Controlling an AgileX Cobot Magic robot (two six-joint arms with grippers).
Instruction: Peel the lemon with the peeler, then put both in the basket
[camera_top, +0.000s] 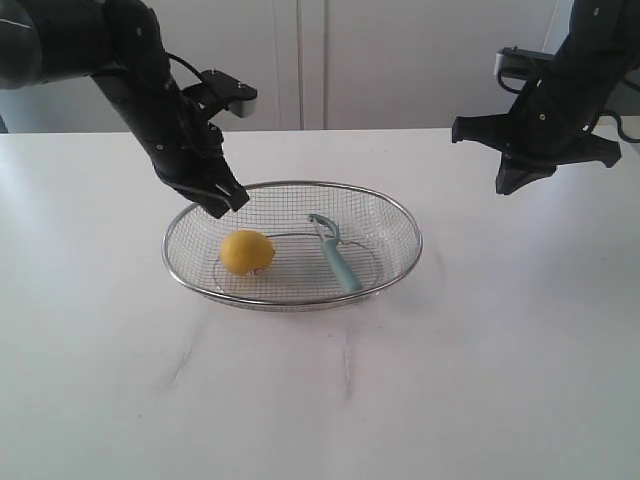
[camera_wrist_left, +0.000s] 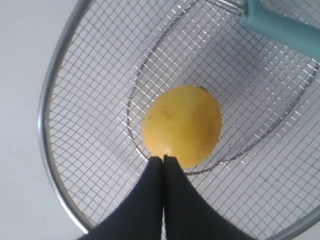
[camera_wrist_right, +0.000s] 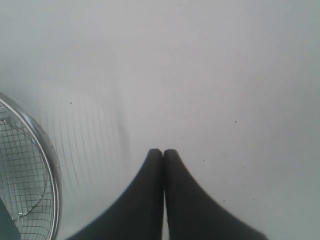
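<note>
The yellow lemon (camera_top: 247, 251) (camera_wrist_left: 182, 125) lies inside the wire-mesh basket (camera_top: 200, 215) (camera_wrist_left: 50, 110), on its left side. The teal-handled peeler (camera_top: 337, 256) (camera_wrist_left: 285, 27) lies in the basket too, to the right of the lemon, blade end toward the back. My left gripper (camera_top: 224, 202) (camera_wrist_left: 163, 158) hangs just above the basket's back-left rim, over the lemon, shut with nothing between its fingers. My right gripper (camera_top: 508, 184) (camera_wrist_right: 163, 151) is raised over the bare table to the right of the basket, also shut and empty.
The basket stands mid-table on a white tabletop (camera_top: 500, 350). A white wall with cabinet panels (camera_top: 380, 60) runs behind the table. The basket's rim (camera_wrist_right: 37, 135) shows at the edge of the right wrist view.
</note>
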